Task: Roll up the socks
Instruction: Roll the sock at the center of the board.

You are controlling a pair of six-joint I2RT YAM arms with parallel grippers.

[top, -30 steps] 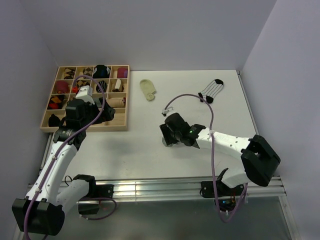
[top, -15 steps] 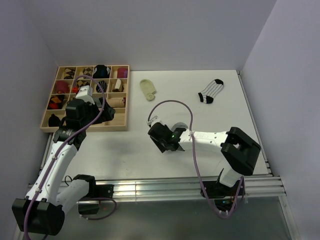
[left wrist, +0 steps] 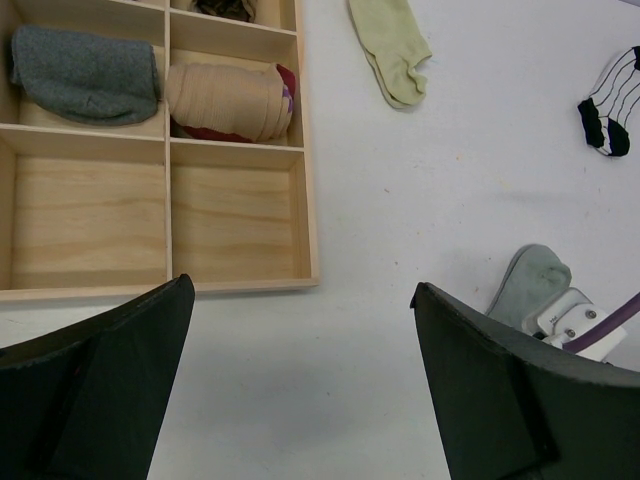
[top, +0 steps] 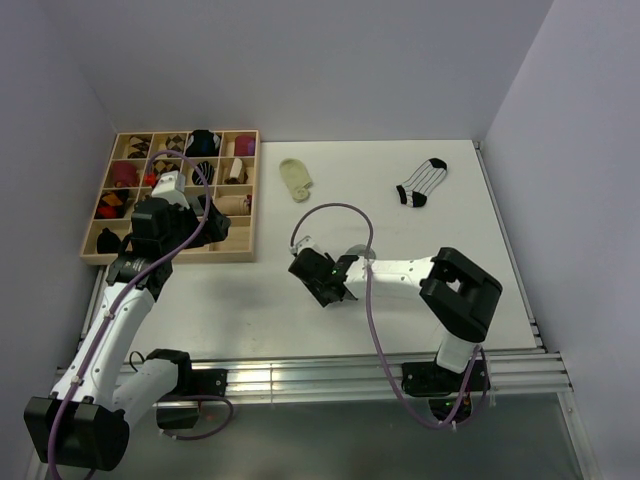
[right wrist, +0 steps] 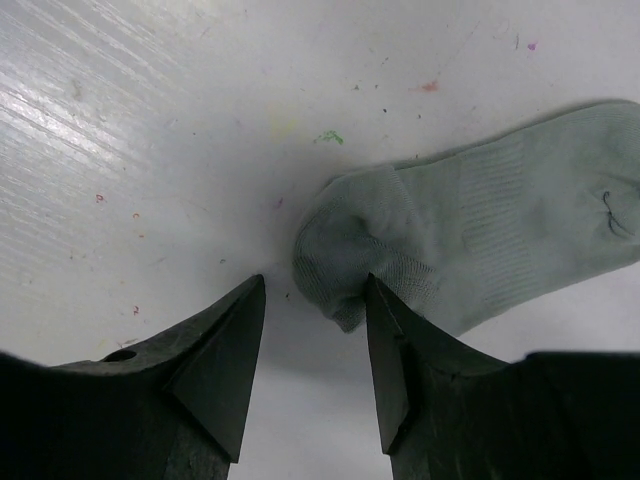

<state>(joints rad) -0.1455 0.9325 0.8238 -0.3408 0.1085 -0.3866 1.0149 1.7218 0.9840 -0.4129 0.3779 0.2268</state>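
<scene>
Sage sock [right wrist: 500,230], scuffed white table [right wrist: 150,120] — lilac walls [top: 300,60]

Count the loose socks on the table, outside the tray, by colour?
yellow sock: 1
striped sock: 1
grey sock: 1
Total: 3

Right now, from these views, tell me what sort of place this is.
Probably a robotics lab test cell for sock folding: a white table boxed in by plain walls, a wooden compartment tray holding rolled socks, and a loose yellow sock.
</scene>
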